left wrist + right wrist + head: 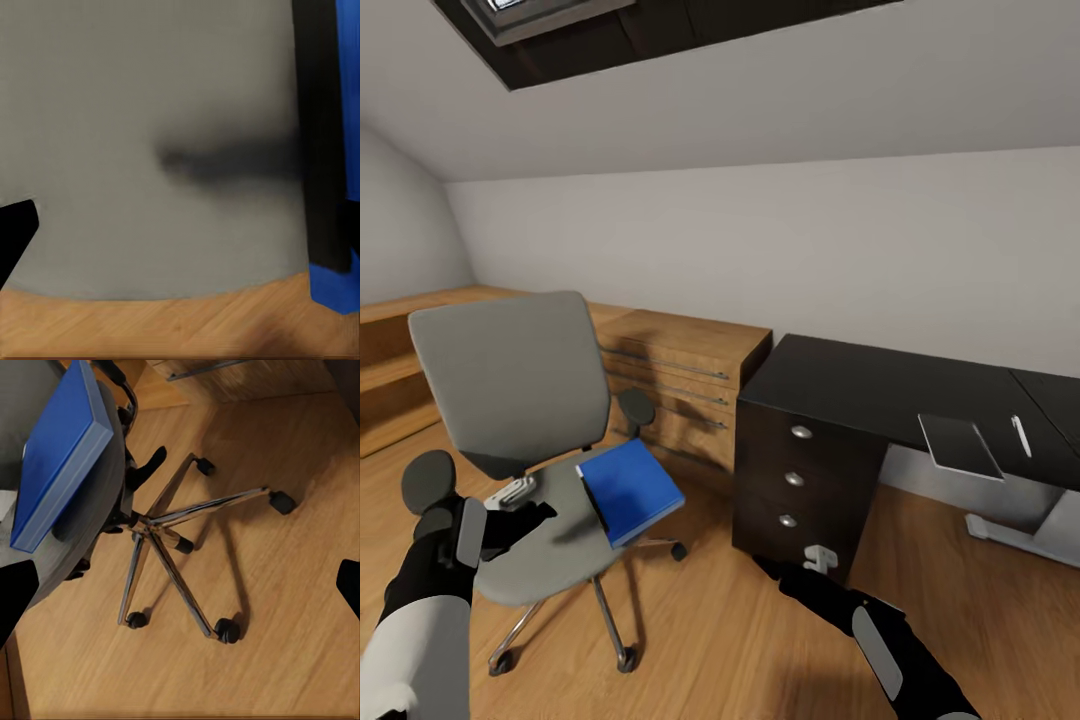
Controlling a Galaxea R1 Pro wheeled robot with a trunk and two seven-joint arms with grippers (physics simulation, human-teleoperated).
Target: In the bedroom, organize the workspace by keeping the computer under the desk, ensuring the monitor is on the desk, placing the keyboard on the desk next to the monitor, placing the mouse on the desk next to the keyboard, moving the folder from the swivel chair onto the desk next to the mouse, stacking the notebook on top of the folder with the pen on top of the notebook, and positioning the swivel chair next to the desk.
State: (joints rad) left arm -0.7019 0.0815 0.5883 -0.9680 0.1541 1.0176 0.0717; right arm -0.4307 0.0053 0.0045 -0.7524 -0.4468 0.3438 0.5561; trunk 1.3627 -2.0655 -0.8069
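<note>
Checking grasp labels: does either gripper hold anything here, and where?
Nothing is held. The left gripper hovers over the grey chair seat; the right gripper hangs empty.

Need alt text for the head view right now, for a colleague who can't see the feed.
A bright-blue flat folder lies on the grey padded swivel chair, with the left gripper beside it. To the right, the black-topped desk carries a small grey notebook and a light pen.
</note>
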